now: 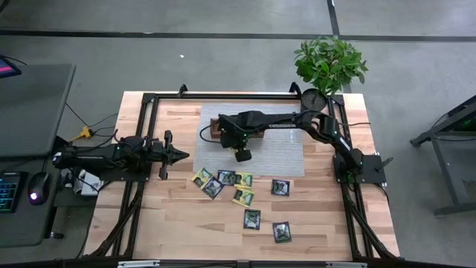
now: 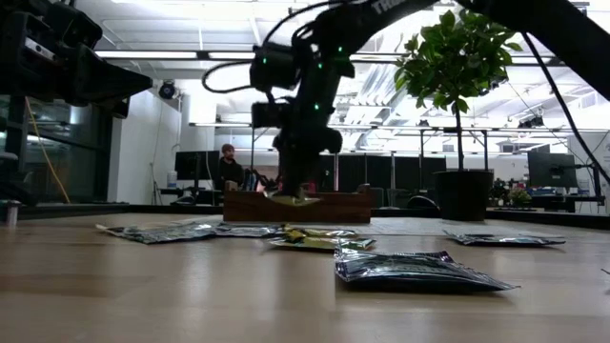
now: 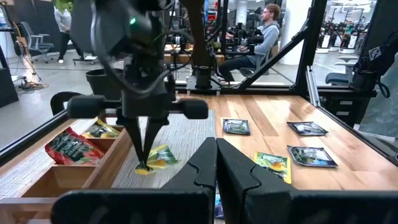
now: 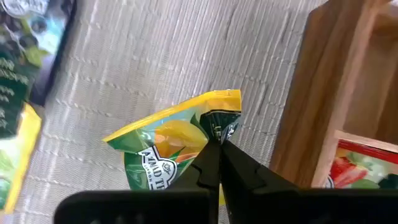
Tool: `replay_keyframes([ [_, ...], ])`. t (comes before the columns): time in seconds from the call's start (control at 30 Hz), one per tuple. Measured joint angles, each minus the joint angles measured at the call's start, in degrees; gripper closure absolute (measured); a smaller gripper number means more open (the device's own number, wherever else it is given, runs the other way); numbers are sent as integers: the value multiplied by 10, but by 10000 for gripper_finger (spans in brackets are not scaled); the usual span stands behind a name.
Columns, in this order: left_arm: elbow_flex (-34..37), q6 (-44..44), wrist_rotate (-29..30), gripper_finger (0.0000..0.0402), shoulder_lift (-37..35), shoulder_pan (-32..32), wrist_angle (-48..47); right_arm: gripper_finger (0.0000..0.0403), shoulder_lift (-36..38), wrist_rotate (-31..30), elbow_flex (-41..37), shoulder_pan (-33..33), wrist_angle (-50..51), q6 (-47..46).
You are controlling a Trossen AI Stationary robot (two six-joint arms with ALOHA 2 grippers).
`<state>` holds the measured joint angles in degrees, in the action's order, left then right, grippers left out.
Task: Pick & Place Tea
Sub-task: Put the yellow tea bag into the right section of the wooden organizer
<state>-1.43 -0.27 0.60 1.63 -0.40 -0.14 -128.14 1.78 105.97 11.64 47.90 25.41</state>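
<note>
My right gripper (image 1: 243, 155) stands over the grey mat (image 1: 282, 149), just in front of the brown wooden tray (image 3: 74, 171), shut on a yellow-green tea packet (image 4: 168, 140). The tray holds a red packet (image 3: 69, 148) and a yellow one (image 3: 102, 129) in its compartments. Several more tea packets, green-yellow (image 1: 243, 196) and dark (image 1: 281, 231), lie flat on the wood in front of the mat. My left gripper (image 1: 181, 155) rests shut and level at the table's left, touching nothing. My right gripper pinches the yellow-green packet between its two fingertips at one edge (image 4: 219, 127), close to a corner. The fingers (image 3: 142, 146) come from above, pointing steeply down. The packet (image 3: 157, 157) hangs tilted from the tips, raised off the grey mat beside the tray's wall.
The tray's wooden wall (image 4: 311, 93) stands close beside the held packet. A potted plant (image 1: 331, 63) sits at the far right corner. Black frame rails (image 1: 141, 119) run along the table's sides. A seated person (image 3: 264, 31) is in the room beyond.
</note>
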Motion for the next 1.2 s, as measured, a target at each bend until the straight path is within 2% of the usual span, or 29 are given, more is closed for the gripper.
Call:
replay_keyframes([
  [0.07,0,0,0,401,0,0,0,402,11,-18,0,-5,-1,-13],
  [0.17,0,0,0,401,0,0,0,402,30,-78,0,-13,-10,-53],
  [0.4,0,0,0,401,0,0,0,402,53,-185,0,-17,9,-206],
  [0.53,0,0,0,401,0,0,0,402,57,-238,0,-18,35,-257],
  [1.03,0,0,0,401,0,0,0,403,85,-335,-3,-13,126,-321],
  [1.2,0,0,0,401,0,0,0,403,141,-347,-105,-10,59,-325],
])
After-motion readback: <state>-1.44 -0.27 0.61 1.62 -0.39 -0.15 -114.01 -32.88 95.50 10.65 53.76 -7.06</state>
